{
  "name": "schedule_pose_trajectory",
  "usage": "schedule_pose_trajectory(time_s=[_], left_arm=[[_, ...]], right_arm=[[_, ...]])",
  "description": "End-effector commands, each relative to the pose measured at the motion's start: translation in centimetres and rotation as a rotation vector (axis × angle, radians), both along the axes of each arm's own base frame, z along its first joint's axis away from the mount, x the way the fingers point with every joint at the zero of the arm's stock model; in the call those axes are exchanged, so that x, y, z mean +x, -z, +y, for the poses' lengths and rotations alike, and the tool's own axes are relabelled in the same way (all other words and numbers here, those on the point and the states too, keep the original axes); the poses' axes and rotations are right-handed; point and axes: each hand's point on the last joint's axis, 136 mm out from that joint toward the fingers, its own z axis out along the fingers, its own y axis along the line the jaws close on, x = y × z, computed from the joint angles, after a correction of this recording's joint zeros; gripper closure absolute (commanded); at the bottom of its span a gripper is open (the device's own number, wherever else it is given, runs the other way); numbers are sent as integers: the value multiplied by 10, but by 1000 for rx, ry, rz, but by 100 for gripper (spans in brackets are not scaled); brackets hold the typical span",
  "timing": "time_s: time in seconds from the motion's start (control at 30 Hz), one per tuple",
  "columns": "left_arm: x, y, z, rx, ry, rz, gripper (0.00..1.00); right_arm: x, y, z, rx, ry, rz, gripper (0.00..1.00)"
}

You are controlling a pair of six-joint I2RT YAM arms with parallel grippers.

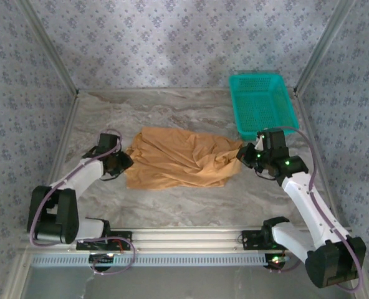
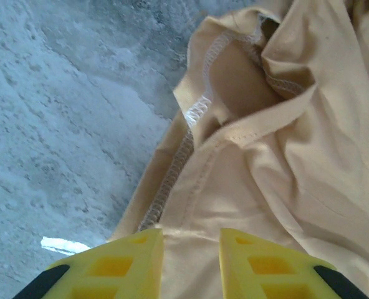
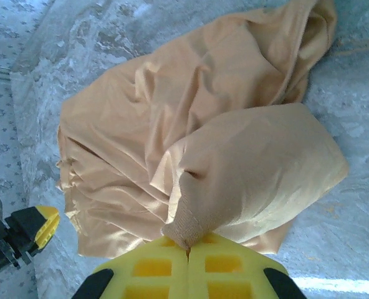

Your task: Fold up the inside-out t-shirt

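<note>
**Shirt gripped at the right, straddled at the left**

The t-shirt [image 1: 178,159] is spread in crumpled folds on the middle of the table [image 1: 172,112], with its seams turned outward. A ribbed edge at its right end is clenched in the right gripper [image 3: 187,246], and part of the shirt is hidden behind the cloth bulging there. The left gripper [image 2: 191,233] is set at the left edge, jaws parted, with cloth seen between them. A basket [image 1: 255,76] is placed at the far right, just behind the right gripper and apart from the shirt.
</note>
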Motion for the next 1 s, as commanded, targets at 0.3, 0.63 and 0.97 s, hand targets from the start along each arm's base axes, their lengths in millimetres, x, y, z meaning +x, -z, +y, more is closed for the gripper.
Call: schedule_pose_trajectory(time_s=[0.3, 0.63, 0.97], left_arm=[[15, 10, 0, -22, 6, 21, 78], [17, 1, 2, -6, 10, 9, 100], [46, -142, 45, 23, -77, -254, 100]], right_arm=[[2, 0, 1, 22, -20, 1, 100], [4, -2, 0, 26, -15, -5, 100], [13, -83, -36, -25, 5, -136, 100]])
